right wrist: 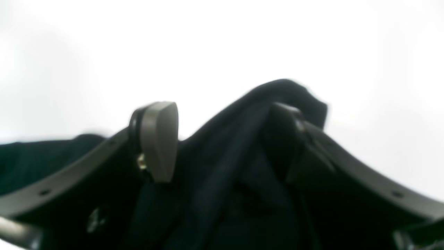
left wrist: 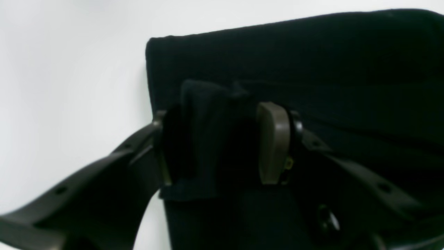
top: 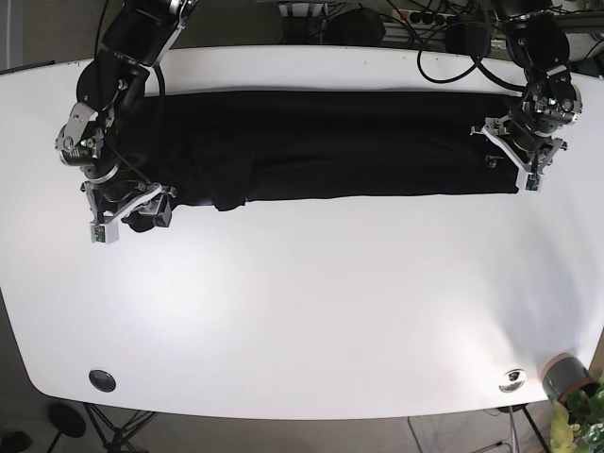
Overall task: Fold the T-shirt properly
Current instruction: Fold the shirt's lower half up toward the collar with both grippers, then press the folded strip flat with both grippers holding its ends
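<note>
A black T-shirt (top: 330, 146) is being kept laid out as a long horizontal band across the far half of the white table (top: 311, 311), running from roughly the 9 o'clock side to the 3 o'clock side of the base view. Its far edge is lying straight; its near edge is uneven toward the 9 o'clock end, where a loose flap is hanging lower than the rest.

The left gripper (left wrist: 222, 146) is being held at the 3 o'clock end of the garment. In the left wrist view its two fingers are being kept moderately apart, with a bunched fold of black fabric being seen loose between the olive-grey pads (left wrist: 274, 142). The folded corner of the shirt is being shown at 12 o'clock of the fingers, flat on the table surface.

The right gripper (right wrist: 225, 139) is being held at the 9 o'clock end, at the near corner of the band. In the right wrist view a raised ridge of cloth is being draped against the far finger, while a gap of white table is being seen between the near pad (right wrist: 159, 139) and the fabric; whether the cloth is being truly gripped cannot be told.

A round dark grommet (top: 102, 380) and a metallic cap (top: 512, 378) are being seen near the 6 o'clock edge of the table.
</note>
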